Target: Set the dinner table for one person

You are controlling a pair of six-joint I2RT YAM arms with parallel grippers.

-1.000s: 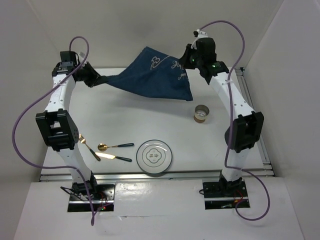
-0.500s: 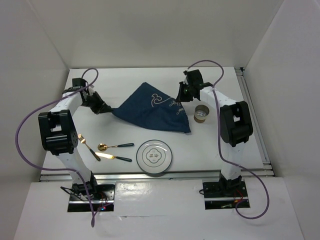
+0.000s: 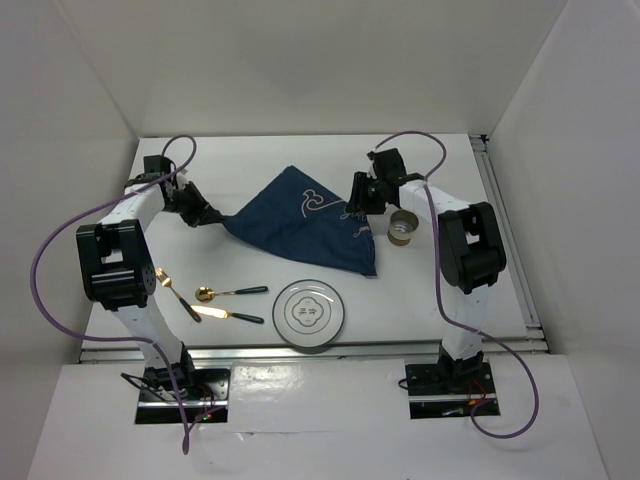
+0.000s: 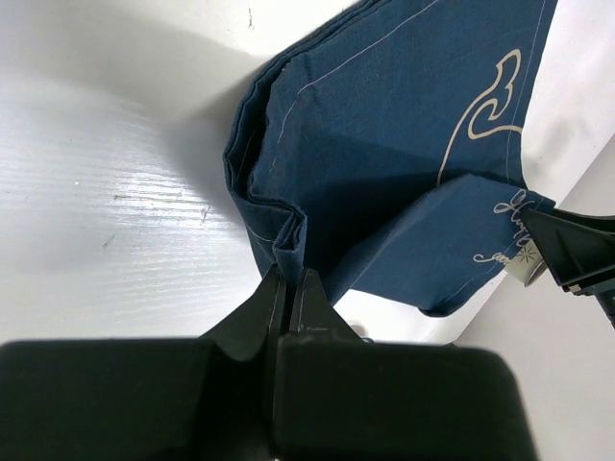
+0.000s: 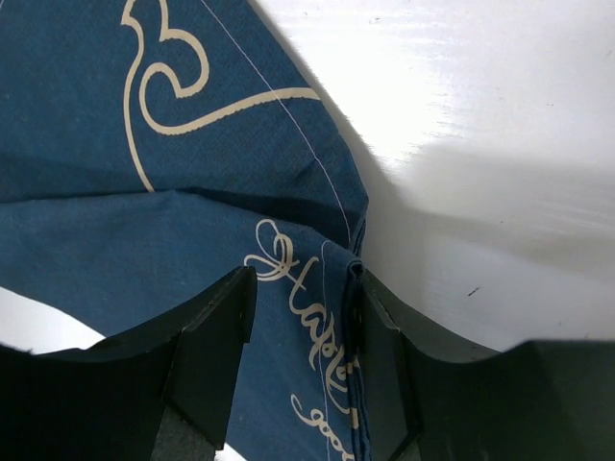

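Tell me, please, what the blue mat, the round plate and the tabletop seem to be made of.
The blue mat: woven cloth, matte; it folds softly and shows stitched hems.
The round plate: probably glass or glazed ceramic, glossy; it looks pale and partly translucent, so this stays uncertain.
The tabletop: white painted or laminated board, semi-gloss; faint grain lines and light glare show in the left wrist view.

On the white rectangular tabletop (image 3: 430,300), a navy blue cloth mat (image 3: 300,225) lies toward the far edge, with a small round metal tin (image 3: 402,228) just right of it. A round glass plate (image 3: 311,314) sits by the near edge. Left of the plate lies a gold spoon (image 3: 230,293), with a gold knife (image 3: 228,315) before it and a gold fork (image 3: 176,294) leftmost.
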